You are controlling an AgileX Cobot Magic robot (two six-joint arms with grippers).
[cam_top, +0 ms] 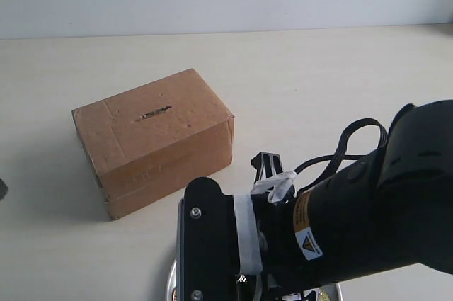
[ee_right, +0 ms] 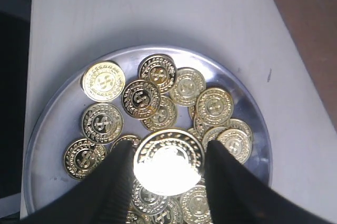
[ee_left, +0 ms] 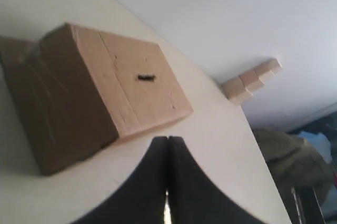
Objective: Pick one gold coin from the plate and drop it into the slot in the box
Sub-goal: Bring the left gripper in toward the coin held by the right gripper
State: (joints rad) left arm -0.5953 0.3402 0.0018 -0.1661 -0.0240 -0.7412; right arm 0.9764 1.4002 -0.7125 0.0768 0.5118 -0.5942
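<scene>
A round silver plate (ee_right: 248, 96) holds several gold coins (ee_right: 103, 80). Over it, my right gripper (ee_right: 169, 155) is shut on one gold coin (ee_right: 169, 167) by its rim. That coin faces the camera, looks larger than the others and glares brightly. In the exterior view the right arm (cam_top: 333, 223) covers most of the plate (cam_top: 172, 280). The brown taped cardboard box (cam_top: 152, 142) stands to the left of it, with its dark slot (cam_top: 154, 112) in the top face. My left gripper (ee_left: 167, 140) is shut and empty, near the box (ee_left: 105, 92) and its slot (ee_left: 146, 77).
A row of small wooden blocks (ee_left: 251, 80) lies at the table's far edge in the left wrist view. A brown corner of the box (ee_right: 310, 23) shows beside the plate in the right wrist view. A pale wall stands behind the table.
</scene>
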